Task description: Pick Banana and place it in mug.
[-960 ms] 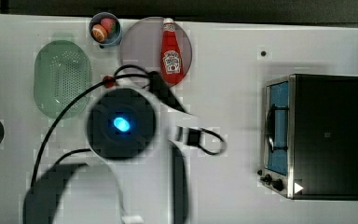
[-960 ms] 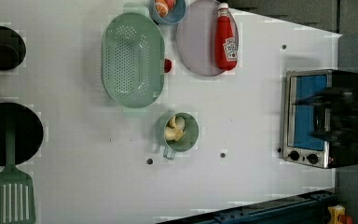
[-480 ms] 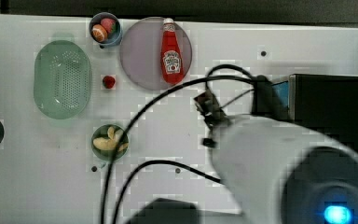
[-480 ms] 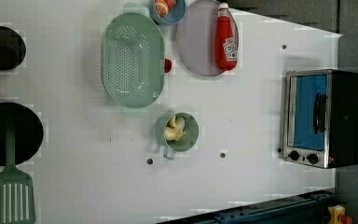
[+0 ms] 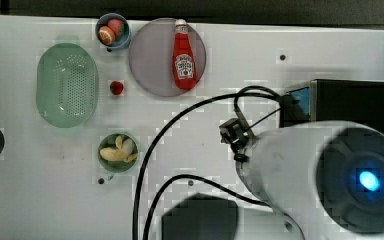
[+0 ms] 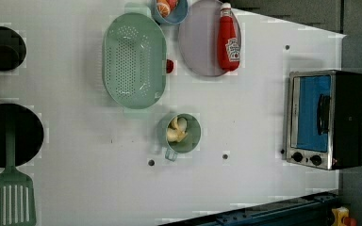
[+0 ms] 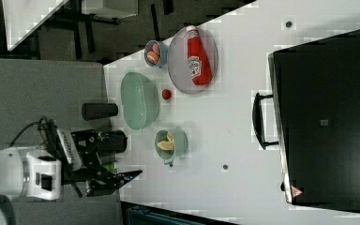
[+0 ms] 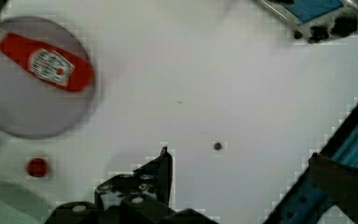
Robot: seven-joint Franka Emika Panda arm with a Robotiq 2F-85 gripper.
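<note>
Top view: the cream, lobed banana (image 5: 118, 149) lies inside the round translucent green mug (image 5: 105, 161). Left view: a perforated oval colander (image 6: 133, 60) sits beside a smooth plate (image 6: 199, 40) bearing a glossy ketchup bottle (image 6: 228, 37). Right view: the gripper (image 7: 122, 177), fingers spread wide and empty, hangs well apart from the mug.

The red ketchup bottle (image 5: 182, 56) carries a white label whose lettering is too small to read.
</note>
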